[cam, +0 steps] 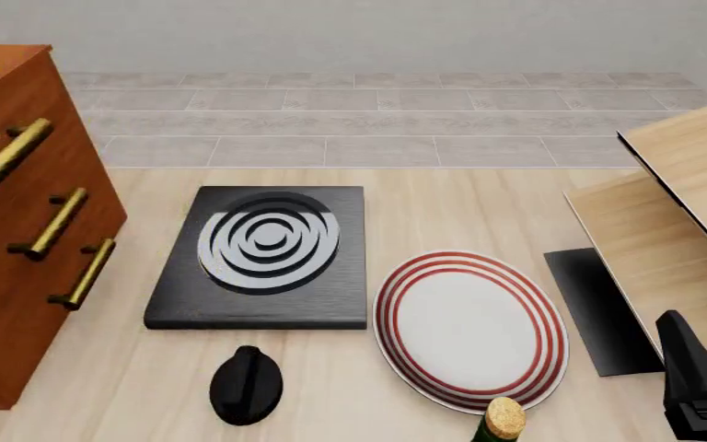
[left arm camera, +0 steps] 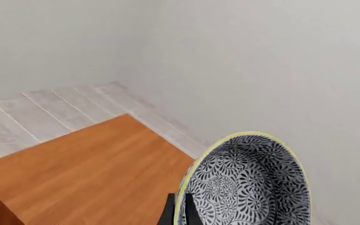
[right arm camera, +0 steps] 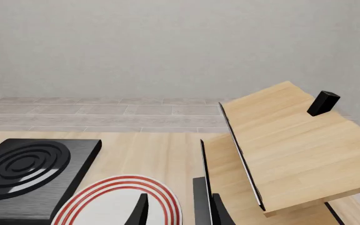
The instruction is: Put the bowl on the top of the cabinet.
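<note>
In the left wrist view, my left gripper is shut on the pale rim of the bowl. One finger is inside and one outside, and the bowl is tilted so its black-and-white patterned inside shows. It hangs above and just off the edge of the cabinet's flat reddish-brown top. In the front view the cabinet stands at the left with its brass handles; the bowl and left gripper are out of that view. My right gripper is open and empty, low near the plate.
A white plate with red rings lies mid-table beside a black hob block. A black knob-like object and a bottle top sit near the front edge. Pale wood panels stand at the right, by my right arm.
</note>
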Controlling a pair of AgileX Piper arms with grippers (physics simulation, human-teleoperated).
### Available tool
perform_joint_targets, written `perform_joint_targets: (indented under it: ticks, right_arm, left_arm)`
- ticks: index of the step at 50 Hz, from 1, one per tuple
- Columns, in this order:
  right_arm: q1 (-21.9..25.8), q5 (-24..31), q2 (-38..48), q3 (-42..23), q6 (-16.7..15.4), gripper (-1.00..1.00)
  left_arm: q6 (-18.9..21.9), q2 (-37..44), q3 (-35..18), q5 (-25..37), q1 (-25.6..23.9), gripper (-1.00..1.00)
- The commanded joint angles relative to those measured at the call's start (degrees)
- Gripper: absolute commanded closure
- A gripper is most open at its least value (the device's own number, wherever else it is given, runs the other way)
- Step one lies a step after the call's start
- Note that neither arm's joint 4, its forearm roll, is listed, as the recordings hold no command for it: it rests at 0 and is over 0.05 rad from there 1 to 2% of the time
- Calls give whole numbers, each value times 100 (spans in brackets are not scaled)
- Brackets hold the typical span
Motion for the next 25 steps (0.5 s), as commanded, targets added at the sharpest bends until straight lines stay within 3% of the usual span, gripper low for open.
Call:
perform_joint_targets:
  ticks: [1, 25]
  right_arm:
    - [0, -2, 0, 0, 1, -100]
    - [-1, 0, 0, 0, 0, -100]
  left_arm:
    - [-501, 263, -4, -178, 416, 100]
    - [-987, 746, 62, -389, 998, 100]
